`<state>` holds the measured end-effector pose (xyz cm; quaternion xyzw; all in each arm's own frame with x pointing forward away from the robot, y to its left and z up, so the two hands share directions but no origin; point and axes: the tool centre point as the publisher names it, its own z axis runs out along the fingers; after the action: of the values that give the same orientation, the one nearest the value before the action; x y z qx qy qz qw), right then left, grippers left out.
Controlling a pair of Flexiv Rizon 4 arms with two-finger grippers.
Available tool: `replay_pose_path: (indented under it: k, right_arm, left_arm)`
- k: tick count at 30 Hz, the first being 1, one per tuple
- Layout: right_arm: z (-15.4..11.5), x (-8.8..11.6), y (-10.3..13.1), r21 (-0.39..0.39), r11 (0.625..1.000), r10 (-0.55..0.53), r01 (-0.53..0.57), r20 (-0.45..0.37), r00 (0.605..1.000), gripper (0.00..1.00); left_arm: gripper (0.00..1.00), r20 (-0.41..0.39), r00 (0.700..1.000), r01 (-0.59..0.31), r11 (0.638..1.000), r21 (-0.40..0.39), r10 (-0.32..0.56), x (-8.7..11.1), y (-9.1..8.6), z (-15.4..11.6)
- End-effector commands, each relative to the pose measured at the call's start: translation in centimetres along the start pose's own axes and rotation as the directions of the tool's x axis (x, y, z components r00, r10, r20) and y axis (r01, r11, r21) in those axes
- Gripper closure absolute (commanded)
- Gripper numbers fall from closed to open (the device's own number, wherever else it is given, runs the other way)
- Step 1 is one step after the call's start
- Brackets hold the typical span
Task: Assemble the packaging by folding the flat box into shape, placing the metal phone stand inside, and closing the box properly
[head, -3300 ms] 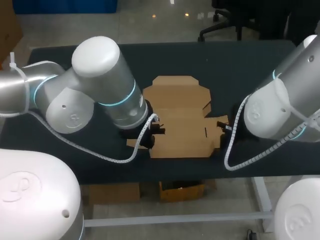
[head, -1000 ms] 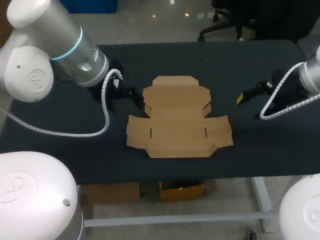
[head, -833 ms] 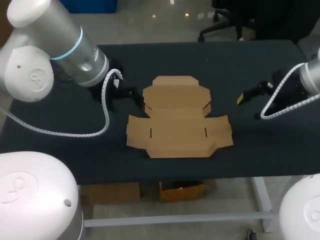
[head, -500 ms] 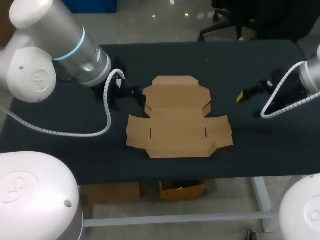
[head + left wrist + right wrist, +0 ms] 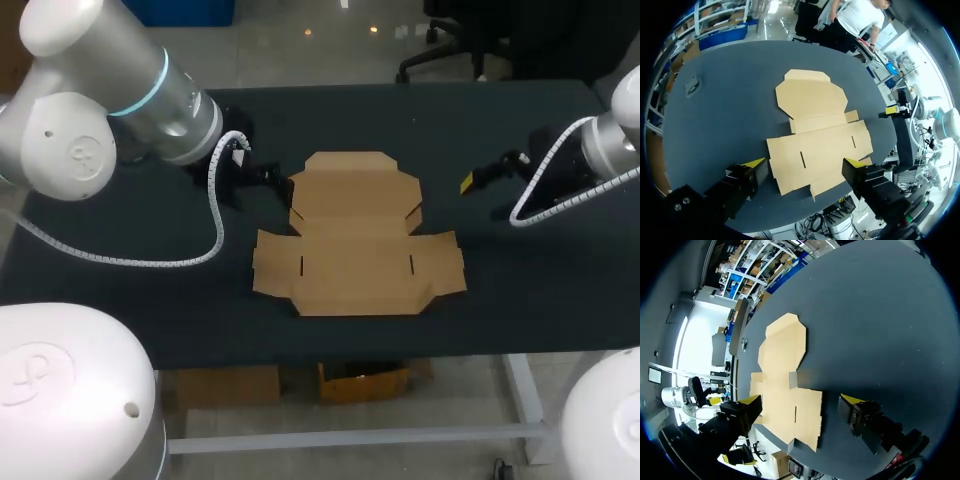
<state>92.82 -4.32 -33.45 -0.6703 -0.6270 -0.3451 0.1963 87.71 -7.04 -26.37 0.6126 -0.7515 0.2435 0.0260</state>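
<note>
The flat brown cardboard box (image 5: 355,235) lies unfolded in the middle of the dark table, its lid panel toward the far side. My left gripper (image 5: 268,178) hovers open just off the lid panel's left edge. My right gripper (image 5: 480,178) hovers open to the right of the box, a short gap away. In the left wrist view the box (image 5: 815,130) spreads ahead of the open left gripper (image 5: 805,167), nothing between its fingers. The right wrist view has the box (image 5: 785,385) ahead of the open right gripper (image 5: 801,402). A small grey metal stand (image 5: 691,86) sits on the table beyond the box's left side.
The grey stand (image 5: 742,325) also shows in the right wrist view near the table's far left edge; my left arm hides it in the head view. Dark table (image 5: 450,110) surrounds the box. The table's front edge runs just below the box's near flaps.
Both arms, earlier low over the box, have drawn back. Over the last second the left gripper shifted toward the lid's left edge, and the right gripper moved left, nearer the box.
</note>
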Motion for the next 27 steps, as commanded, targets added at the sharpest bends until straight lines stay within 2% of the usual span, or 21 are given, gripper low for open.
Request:
replay_pose_path:
  k: [1, 7, 19, 20, 21, 22, 27]
  right_arm:
    - [0.7, -0.3, 1.5, 0.024, 1.000, -0.004, 0.005, -0.038, 0.999, 0.00]
    - [1.2, 0.2, 2.4, 0.027, 1.000, -0.014, 0.016, -0.046, 0.999, 0.00]
    - [3.6, -0.3, 3.8, 0.028, 1.000, -0.001, 0.004, -0.116, 0.993, 0.00]
    - [3.8, -0.3, 3.9, 0.028, 1.000, -0.002, 0.005, -0.117, 0.993, 0.03]
    - [4.0, -0.3, 4.0, 0.030, 1.000, -0.004, 0.007, -0.119, 0.993, 0.25]
    - [4.2, -0.3, 4.1, 0.034, 0.999, -0.007, 0.011, -0.123, 0.992, 0.36]
    - [5.2, -0.4, 4.8, 0.050, 0.999, -0.012, 0.019, -0.142, 0.990, 0.58]
  left_arm:
    - [0.00, -0.009, 1.000, 0.004, 1.000, -0.015, -0.004, -0.4, -1.3, 0.7]
    - [0.00, -0.020, 1.000, 0.014, 1.000, -0.019, -0.014, -1.1, -2.2, 0.8]
    - [0.00, -0.056, 0.998, 0.029, 0.999, -0.015, -0.030, -2.5, -3.4, 0.6]
    - [0.00, -0.062, 0.998, 0.027, 1.000, -0.014, -0.028, -2.5, -3.5, 0.6]
    - [0.00, -0.063, 0.998, 0.027, 1.000, -0.014, -0.027, -2.6, -3.6, 0.5]
    - [0.00, -0.064, 0.998, 0.026, 1.000, -0.013, -0.027, -2.7, -3.7, 0.5]
    - [0.00, -0.069, 0.997, 0.018, 1.000, -0.010, -0.019, -3.0, -4.4, 0.5]
